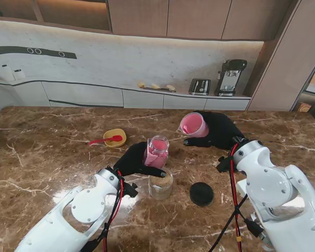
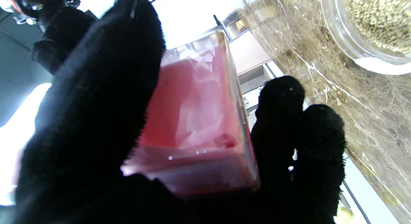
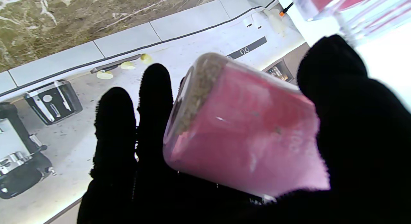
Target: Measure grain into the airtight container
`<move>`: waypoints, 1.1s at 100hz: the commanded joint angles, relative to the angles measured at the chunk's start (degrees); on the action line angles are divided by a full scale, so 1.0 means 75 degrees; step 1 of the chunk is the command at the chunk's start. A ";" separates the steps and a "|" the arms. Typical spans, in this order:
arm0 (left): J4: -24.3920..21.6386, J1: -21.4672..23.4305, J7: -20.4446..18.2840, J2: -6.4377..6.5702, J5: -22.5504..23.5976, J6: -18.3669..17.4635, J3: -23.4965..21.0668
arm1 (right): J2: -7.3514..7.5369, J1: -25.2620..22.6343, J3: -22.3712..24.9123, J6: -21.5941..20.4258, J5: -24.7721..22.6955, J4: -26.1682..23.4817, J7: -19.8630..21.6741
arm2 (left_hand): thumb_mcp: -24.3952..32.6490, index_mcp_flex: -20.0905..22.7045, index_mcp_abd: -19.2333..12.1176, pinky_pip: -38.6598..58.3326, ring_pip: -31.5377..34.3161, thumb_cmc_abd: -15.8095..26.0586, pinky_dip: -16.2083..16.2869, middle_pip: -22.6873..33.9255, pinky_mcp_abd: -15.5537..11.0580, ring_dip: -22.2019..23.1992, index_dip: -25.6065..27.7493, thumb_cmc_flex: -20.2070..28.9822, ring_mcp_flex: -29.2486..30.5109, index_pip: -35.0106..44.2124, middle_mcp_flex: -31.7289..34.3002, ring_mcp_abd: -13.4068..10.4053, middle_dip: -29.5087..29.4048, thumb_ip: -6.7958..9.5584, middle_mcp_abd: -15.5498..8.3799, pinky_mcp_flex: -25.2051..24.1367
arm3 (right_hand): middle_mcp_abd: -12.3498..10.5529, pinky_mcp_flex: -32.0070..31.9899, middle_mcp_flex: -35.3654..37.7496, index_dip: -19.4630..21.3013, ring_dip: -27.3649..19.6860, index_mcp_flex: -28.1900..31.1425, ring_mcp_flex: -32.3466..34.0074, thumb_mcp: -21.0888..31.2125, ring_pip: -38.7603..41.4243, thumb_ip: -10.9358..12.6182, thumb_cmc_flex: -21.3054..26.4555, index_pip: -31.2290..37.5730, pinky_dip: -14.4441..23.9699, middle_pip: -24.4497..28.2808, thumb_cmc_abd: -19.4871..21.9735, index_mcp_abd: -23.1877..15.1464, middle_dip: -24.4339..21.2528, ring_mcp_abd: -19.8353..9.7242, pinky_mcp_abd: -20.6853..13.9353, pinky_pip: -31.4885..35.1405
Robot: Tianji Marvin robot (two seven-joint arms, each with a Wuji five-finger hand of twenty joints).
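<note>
— On the marble worktop (image 1: 52,136), near the middle: what?
— Clear airtight container (image 1: 161,185), upright, grain (image 2: 379,18) lying in its bottom. Just right of it, a round black lid (image 1: 201,193), flat on the stone, not touching.

— And the left hand (image 1: 132,160)?
— Black-gloved, closed round a clear pink-tinted jar (image 1: 157,151), held off the worktop just beyond and over the container's far rim. Seen from the left wrist, thumb on one face of the jar (image 2: 199,121), fingers (image 2: 282,98) on the other, container's rim (image 2: 350,47) close by with grain inside.

— Right hand (image 1: 218,131)?
— Also gloved, wrapped round a pink measuring cup (image 1: 193,125), tipped on its side, mouth turned left toward the jar, raised above the worktop and to the far right of the container. From the right wrist, grain (image 3: 196,89) packed at the base end of the cup (image 3: 247,127), fingers (image 3: 154,89) on one side, thumb on the other.

— Anything else about?
— Far left, a yellow bowl (image 1: 115,136) with a red spoon (image 1: 104,140) resting across it, well apart from both hands. On the back counter, a black toaster (image 1: 200,86) and a black coffee machine (image 1: 230,77).
</note>
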 commanded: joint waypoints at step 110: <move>0.0004 0.0079 0.0021 -0.0021 0.0080 0.0093 0.0014 | 0.0252 0.0404 -0.0271 -0.1022 -0.1366 -0.0549 0.1052 | 0.1311 0.1657 -0.1345 0.0325 0.0169 0.3865 0.0003 0.0827 -0.0138 -0.0046 0.0109 0.1537 0.0293 0.1801 0.0950 -0.0363 0.0351 -0.0293 -0.0663 -0.0021 | -0.0779 0.0449 0.1389 -0.0183 0.1182 0.0864 0.0696 0.1387 0.2297 -0.0384 0.1057 0.1207 0.0029 0.2041 0.1469 -0.0929 0.2161 -0.0616 -0.0194 0.1298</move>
